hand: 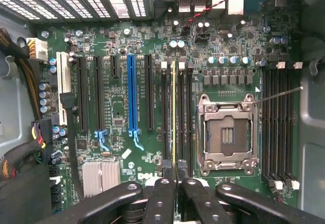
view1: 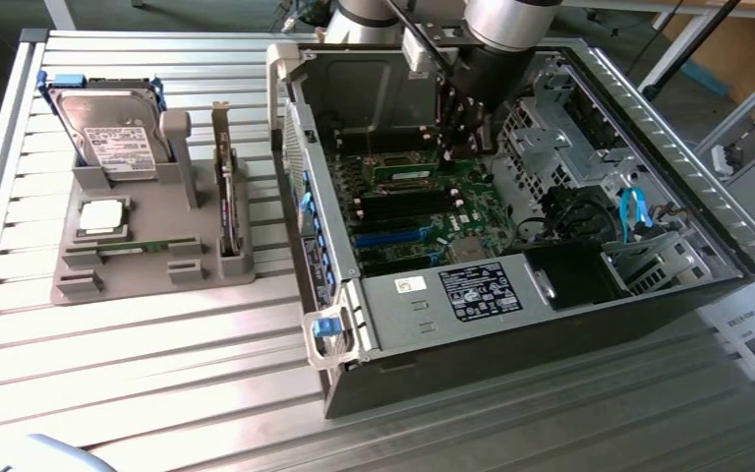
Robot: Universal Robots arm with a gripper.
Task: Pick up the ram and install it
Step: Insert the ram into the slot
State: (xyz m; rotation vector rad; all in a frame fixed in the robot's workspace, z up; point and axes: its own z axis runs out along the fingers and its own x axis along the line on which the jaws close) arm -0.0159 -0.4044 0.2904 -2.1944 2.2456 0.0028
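In the upper middle of the exterior view, the robot arm [view1: 509, 20] reached down into an open computer case [view1: 522, 369], with its gripper [view1: 460, 146] over the motherboard [view1: 404, 211]. In the wrist view, the gripper was pinched narrowly on the ram [hand: 173, 112], seen edge-on as a thin yellow line along the black memory slots [hand: 181, 112], just beside the empty processor socket [hand: 227, 132]. Whether it sat in a slot could not be told. At the exterior view's left, a grey holder [view1: 129, 265] carried a hard drive [view1: 113, 133].
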